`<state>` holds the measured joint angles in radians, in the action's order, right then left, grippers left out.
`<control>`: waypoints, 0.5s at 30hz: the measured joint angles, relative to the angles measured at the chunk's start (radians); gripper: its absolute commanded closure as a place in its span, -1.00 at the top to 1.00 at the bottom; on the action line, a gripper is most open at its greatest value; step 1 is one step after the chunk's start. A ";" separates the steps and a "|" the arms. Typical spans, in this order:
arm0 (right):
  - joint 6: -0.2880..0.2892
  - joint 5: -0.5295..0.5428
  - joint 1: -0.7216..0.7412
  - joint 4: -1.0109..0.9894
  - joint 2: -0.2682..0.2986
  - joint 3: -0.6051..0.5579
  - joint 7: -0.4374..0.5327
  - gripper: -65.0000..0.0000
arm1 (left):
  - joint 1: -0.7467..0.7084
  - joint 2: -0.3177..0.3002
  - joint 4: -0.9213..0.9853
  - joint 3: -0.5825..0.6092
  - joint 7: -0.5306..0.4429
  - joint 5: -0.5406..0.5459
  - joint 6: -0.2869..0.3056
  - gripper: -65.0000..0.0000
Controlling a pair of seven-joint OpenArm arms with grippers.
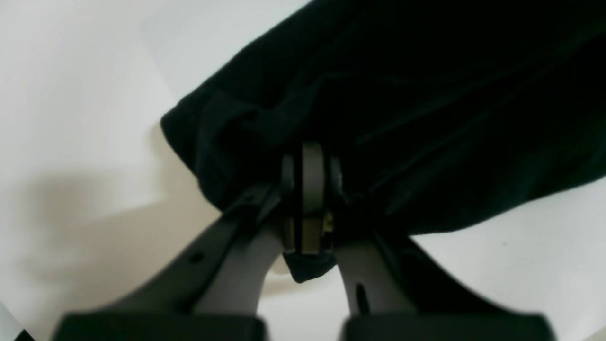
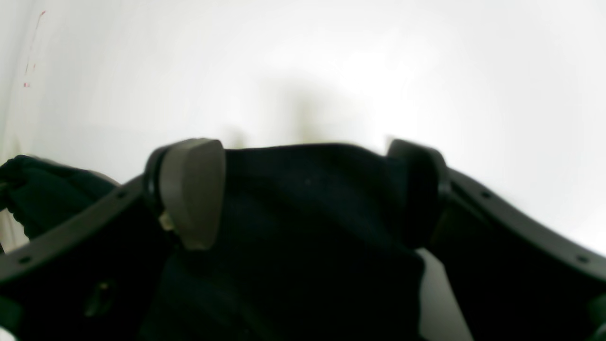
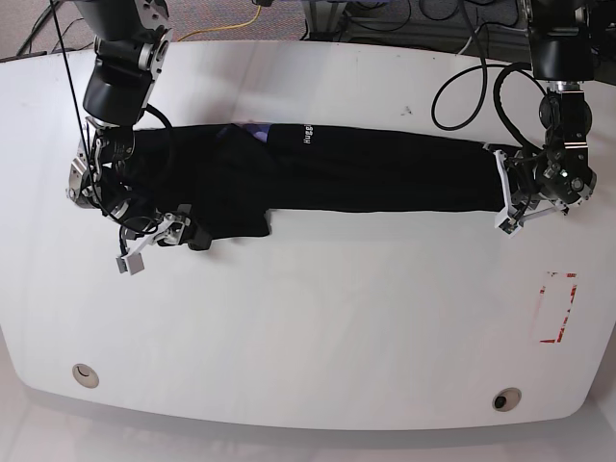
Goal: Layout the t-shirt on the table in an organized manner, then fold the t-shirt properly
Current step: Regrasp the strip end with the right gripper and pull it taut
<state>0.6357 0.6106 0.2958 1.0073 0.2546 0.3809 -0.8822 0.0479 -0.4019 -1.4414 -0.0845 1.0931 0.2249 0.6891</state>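
Note:
The black t-shirt [image 3: 366, 173] lies stretched in a long band across the far half of the white table [image 3: 337, 318], its white neck label [image 3: 310, 132] facing up. At the band's right end my left gripper [image 3: 502, 197] is shut on the cloth. The left wrist view shows the left gripper [image 1: 307, 156] with its jaws pressed together on the t-shirt [image 1: 426, 118], a small tuck of cloth poking out below. At the band's left end my right gripper [image 3: 188, 234] stands open. In the right wrist view, the right gripper's [image 2: 303, 189] wide-apart fingers straddle a fold of t-shirt [image 2: 307, 227].
A red tape rectangle [image 3: 556, 308] is marked near the table's right edge. Two round grommet holes [image 3: 85, 373] [image 3: 505, 397] sit near the front edge. Black cables [image 3: 462, 87] loop over the far right of the table beside the left arm.

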 measured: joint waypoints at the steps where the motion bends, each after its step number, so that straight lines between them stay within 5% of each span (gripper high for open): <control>1: 0.000 0.000 0.000 0.000 0.000 -0.005 0.001 0.55 | 0.000 0.000 0.000 0.000 0.001 0.000 0.000 -1.00; 5: 0.000 0.000 0.001 0.007 -0.005 -0.036 0.007 0.48 | 0.000 0.000 0.000 0.000 0.001 0.001 0.000 -1.00; 7: -0.001 -0.001 -0.001 0.017 -0.013 -0.041 0.005 0.29 | 0.000 0.000 0.000 0.000 0.002 0.001 0.000 -1.00; 13: -0.004 -0.004 -0.032 0.046 -0.025 -0.047 -0.018 -0.81 | 0.000 0.000 0.000 0.000 0.001 0.003 0.000 -1.00; 15: -0.007 -0.006 -0.037 0.046 -0.025 -0.047 -0.027 -1.00 | 0.000 0.000 0.000 0.000 0.002 0.003 0.000 -1.00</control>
<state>0.6289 0.6044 0.2592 1.0531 0.2298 0.3344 -0.9092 0.0479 -0.4019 -1.4410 -0.0845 1.0946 0.2279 0.6891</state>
